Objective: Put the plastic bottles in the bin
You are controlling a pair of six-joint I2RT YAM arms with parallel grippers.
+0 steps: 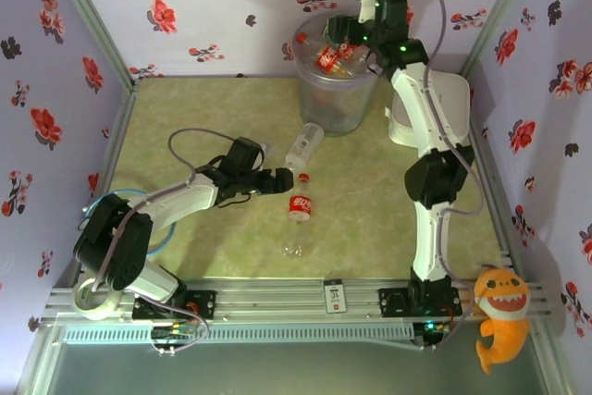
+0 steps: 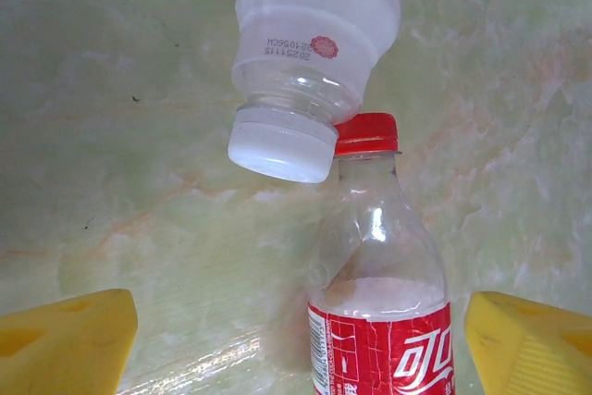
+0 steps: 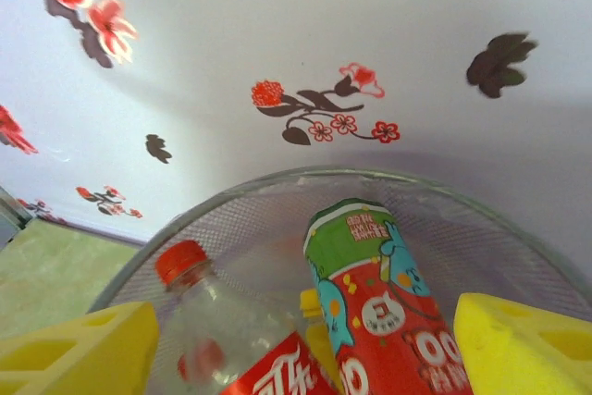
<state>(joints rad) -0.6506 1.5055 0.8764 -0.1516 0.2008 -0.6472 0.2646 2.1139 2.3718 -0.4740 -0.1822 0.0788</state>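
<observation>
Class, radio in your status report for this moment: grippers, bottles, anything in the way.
Left gripper open, straddling red-capped bottle on table. Right gripper open above bin, bottles inside. White-capped bottle lies close beyond the red cap, may crowd grasp.

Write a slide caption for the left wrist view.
Left gripper, open, lined up on a red-capped bottle beside a white-capped bottle.

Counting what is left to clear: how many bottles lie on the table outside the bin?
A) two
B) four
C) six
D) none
A: a white-capped bottle and a red-capped bottle lie on the table, outside the bin.
</observation>
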